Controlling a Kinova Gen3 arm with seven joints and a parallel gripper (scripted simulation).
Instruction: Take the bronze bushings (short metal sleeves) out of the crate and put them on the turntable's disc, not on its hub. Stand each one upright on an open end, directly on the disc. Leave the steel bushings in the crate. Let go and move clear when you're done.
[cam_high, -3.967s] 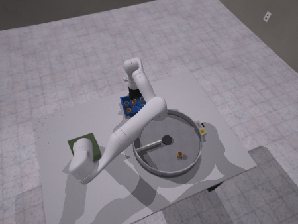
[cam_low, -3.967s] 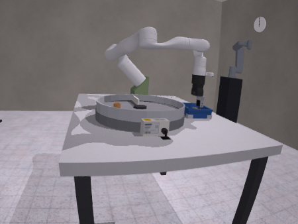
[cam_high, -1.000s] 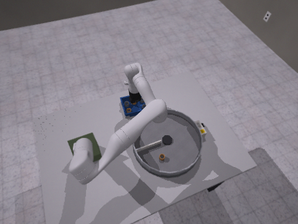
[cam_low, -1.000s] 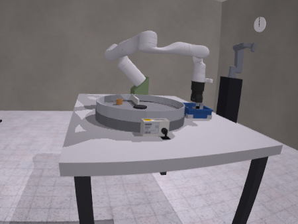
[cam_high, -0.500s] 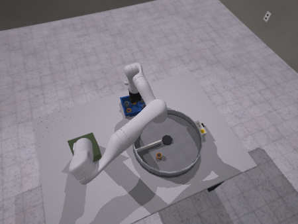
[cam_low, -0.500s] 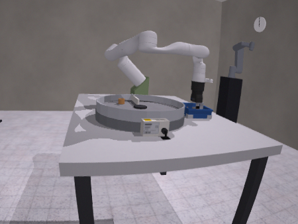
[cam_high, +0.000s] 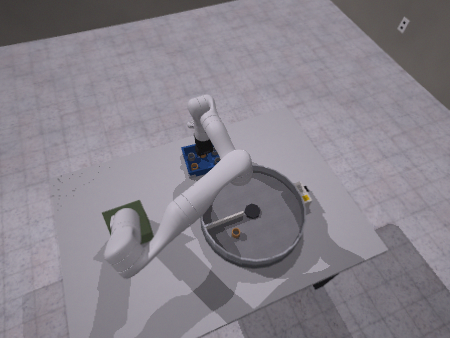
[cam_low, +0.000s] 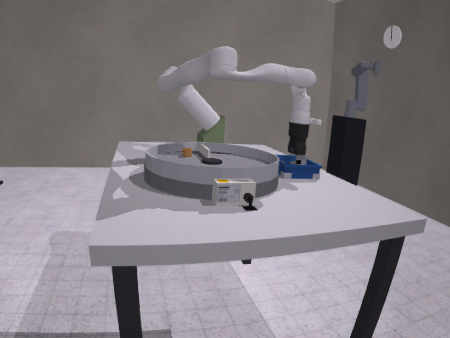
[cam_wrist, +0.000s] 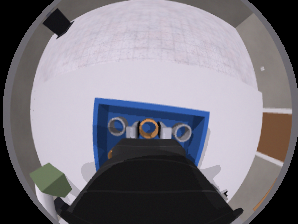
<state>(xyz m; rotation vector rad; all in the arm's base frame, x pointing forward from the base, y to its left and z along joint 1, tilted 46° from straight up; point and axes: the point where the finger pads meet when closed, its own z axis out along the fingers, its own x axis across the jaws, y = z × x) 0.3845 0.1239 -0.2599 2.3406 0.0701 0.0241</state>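
Grey and round, the turntable (cam_high: 257, 262) (cam_low: 175, 172) sits on your pale desk (cam_high: 345, 225) (cam_low: 320, 212) (cam_wrist: 65, 90) in the top view; an orange-brown bronze bushing (cam_high: 236, 236) (cam_low: 187, 152) stands on its disc, apart from the black round hub (cam_high: 252, 211) (cam_low: 212, 161). Just beside the turntable you have the blue open crate (cam_high: 187, 167) (cam_low: 302, 174) (cam_wrist: 150, 106), with another bronze bushing (cam_high: 194, 166) inside.

In the exterior view, your pincer (cam_high: 203, 154) (cam_low: 299, 160) (cam_wrist: 148, 127) reaches down into that crate beside the turntable.

In the wrist view, your pincer is closed around an upright bronze bushing (cam_wrist: 149, 120), between two grey steel bushings (cam_wrist: 117, 118) (cam_wrist: 183, 124).

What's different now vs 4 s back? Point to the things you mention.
The placed bronze bushing (cam_high: 236, 236) (cam_low: 187, 152) has moved left in the top view, nearer the pale bar (cam_high: 225, 219) (cam_low: 204, 150). The tool (cam_high: 203, 154) (cam_low: 298, 161) (cam_wrist: 148, 127) has come down into the crate (cam_high: 186, 161) (cam_low: 300, 173) (cam_wrist: 150, 106), now gripping another bronze bushing (cam_wrist: 149, 121). Crate and hub (cam_high: 252, 211) (cam_low: 212, 161) unmoved.
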